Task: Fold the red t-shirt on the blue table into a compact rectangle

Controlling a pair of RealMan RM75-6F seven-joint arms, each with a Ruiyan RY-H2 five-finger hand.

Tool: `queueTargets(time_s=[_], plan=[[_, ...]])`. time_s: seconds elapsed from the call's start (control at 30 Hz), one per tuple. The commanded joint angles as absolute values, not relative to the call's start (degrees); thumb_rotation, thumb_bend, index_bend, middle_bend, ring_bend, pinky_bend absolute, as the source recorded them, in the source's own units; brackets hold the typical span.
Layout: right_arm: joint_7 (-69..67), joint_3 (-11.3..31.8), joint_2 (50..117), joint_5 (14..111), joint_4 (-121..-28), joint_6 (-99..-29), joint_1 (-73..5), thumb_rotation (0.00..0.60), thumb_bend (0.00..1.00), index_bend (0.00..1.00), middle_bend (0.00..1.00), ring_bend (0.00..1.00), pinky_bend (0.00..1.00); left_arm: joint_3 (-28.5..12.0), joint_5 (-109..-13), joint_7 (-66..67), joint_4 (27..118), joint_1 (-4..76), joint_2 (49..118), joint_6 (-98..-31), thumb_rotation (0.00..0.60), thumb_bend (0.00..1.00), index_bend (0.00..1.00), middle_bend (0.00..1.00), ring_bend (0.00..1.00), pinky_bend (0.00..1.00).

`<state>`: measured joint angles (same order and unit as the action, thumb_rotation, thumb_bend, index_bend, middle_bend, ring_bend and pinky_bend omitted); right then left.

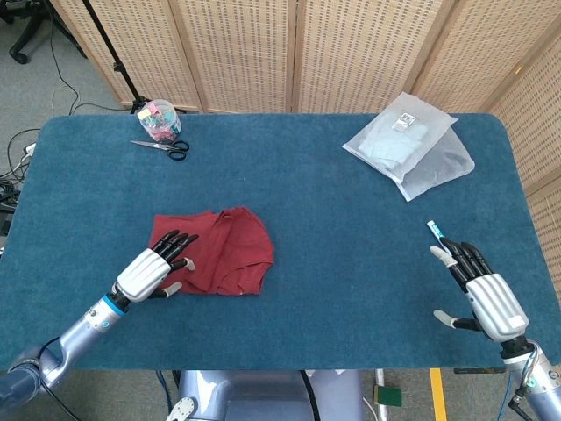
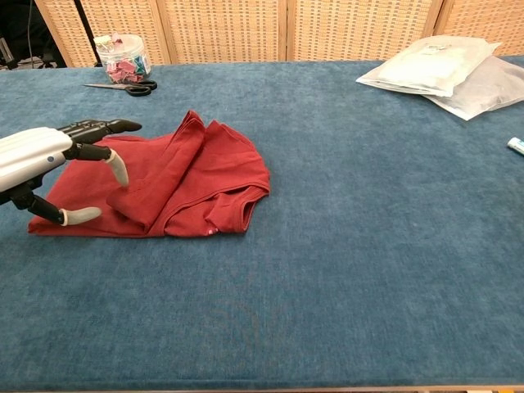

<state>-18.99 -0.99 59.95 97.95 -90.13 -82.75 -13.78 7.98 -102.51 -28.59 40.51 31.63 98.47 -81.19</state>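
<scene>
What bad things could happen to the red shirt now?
1. The shirt is bunched up, with a thick ridge down its middle. If the left hand folds it this way, it may end up lumpy, not a neat rectangle.
2. The left hand is open above the shirt's near-left corner. It could push the cloth along the table rather than lift it.
3. The right hand is far away, so nothing pins the other side.

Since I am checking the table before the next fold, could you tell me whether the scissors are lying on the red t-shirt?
No, the scissors lie apart from the red t-shirt, beside the jar.
</scene>
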Motion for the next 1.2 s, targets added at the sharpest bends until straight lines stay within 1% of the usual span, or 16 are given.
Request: queueTargets(time_s=[0.03,0.27,0.43,0.73,0.93,1.03,1.2], plan=[[-18.99,-1.01,59.93,97.97,-90.16,-82.75,-13.78,0.6,0.05,0.0,0.0,0.0,0.0,7.94,-102.82,-28.9,38.85,31.82,99.93,-81.76,0.6,0.31,0.43,0.0,0.0,0.0],[-19.28,-1.0,59.85,97.98,-90.1,-82.86,-13.75,0.6,0.05,0.0,0.0,0.0,0.0,7.69,-102.54,-28.76,36.11,32.11,102.38,-81.47,0.6,0.31,0.45,0.0,0.0,0.0],[-19.52,-1.02,59.77,98.09,-90.08,-82.98,-13.74,0.6,0.05,0.0,0.0,0.0,0.0,7.2,-101.95,-28.92,34.33,32.33,104.42,-81.24,0.6,0.36,0.5,0.0,0.0,0.0],[-19.62,-1.04,59.73,98.11,-90.08,-83.0,-13.74,0.6,0.05,0.0,0.0,0.0,0.0,6.93,-101.55,-29.27,32.65,32.69,106.07,-81.73,0.6,0.44,0.57,0.0,0.0,0.0],[-19.61,-1.04,59.73,98.11,-90.11,-82.96,-13.75,0.6,0.05,0.0,0.0,0.0,0.0,6.69,-102.0,-28.59,32.1,33.2,106.66,-83.97,0.6,0.49,0.68,0.0,0.0,0.0],[-19.57,-1.06,59.72,98.17,-90.16,-83.0,-13.74,0.6,0.05,0.0,0.0,0.0,0.0,6.59,-102.43,-27.48,31.73,33.67,106.93,-85.06,0.6,0.5,0.7,0.0,0.0,0.0],[-19.48,-1.1,59.72,98.21,-90.2,-83.02,-13.7,0.6,0.05,0.0,0.0,0.0,0.0,6.84,-103.8,-24.45,31.0,34.91,107.33,-86.58,0.6,0.5,0.71,0.0,0.0,0.0]])
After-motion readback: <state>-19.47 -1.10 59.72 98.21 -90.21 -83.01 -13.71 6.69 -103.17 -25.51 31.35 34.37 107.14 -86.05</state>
